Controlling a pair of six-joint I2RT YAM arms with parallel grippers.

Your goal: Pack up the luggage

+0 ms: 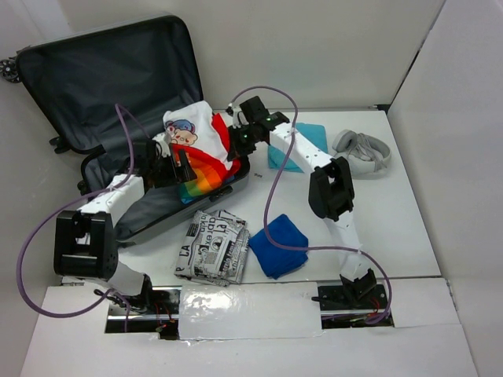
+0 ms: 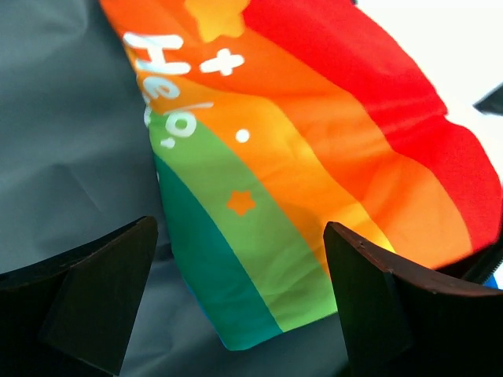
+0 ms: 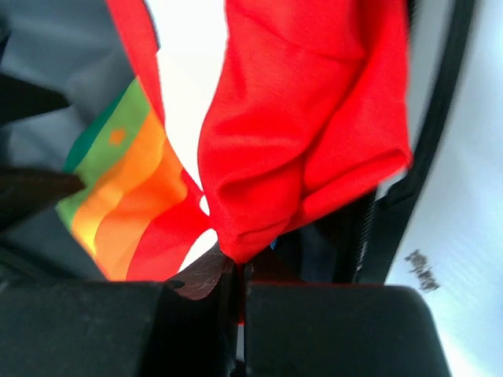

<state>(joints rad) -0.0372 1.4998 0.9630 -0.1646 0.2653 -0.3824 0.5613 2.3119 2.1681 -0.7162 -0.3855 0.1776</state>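
Right wrist: right gripper (image 3: 236, 271) pinches the red hem of a rainbow-striped fabric garment (image 3: 306, 133) at the rim of the open silver-grey hard-shell luggage (image 1: 110, 78), far left on the white table (image 1: 409, 212). Left gripper (image 2: 240, 236) hangs spread over the garment. Stowing step; next move likely calls for tucking the hem inside, then release.

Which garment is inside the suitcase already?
The white shirt with rainbow stripes; it lies in the suitcase, pinched by the right gripper. The newsprint bundle, dark blue cloth and teal cloth sit on the table.
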